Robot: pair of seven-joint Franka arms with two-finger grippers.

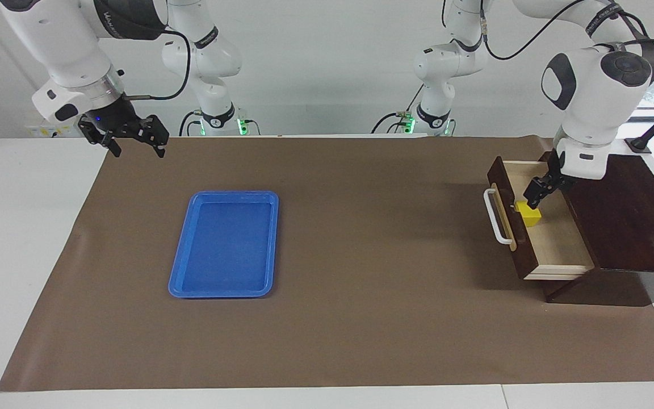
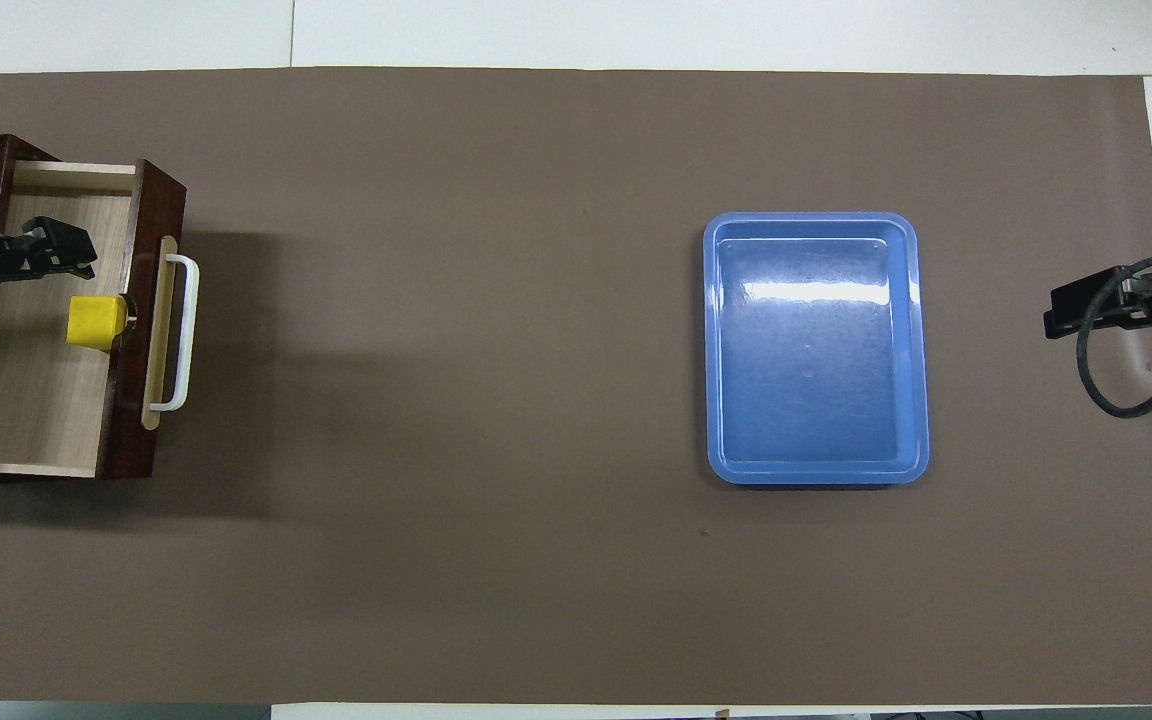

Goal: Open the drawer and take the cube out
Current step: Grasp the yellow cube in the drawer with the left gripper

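The drawer stands pulled out of its dark brown box, white bar handle toward the table's middle. In the overhead view the drawer shows its pale wood floor. The yellow cube sits inside it against the drawer front, also seen as the cube from above. My left gripper hangs open over the drawer's inside, just above the cube and holding nothing; from above the left gripper is beside the cube. My right gripper waits open and raised at the right arm's end.
A flat blue tray lies on the brown mat toward the right arm's end; from above the tray has nothing in it. The right gripper shows at the mat's edge with its cable.
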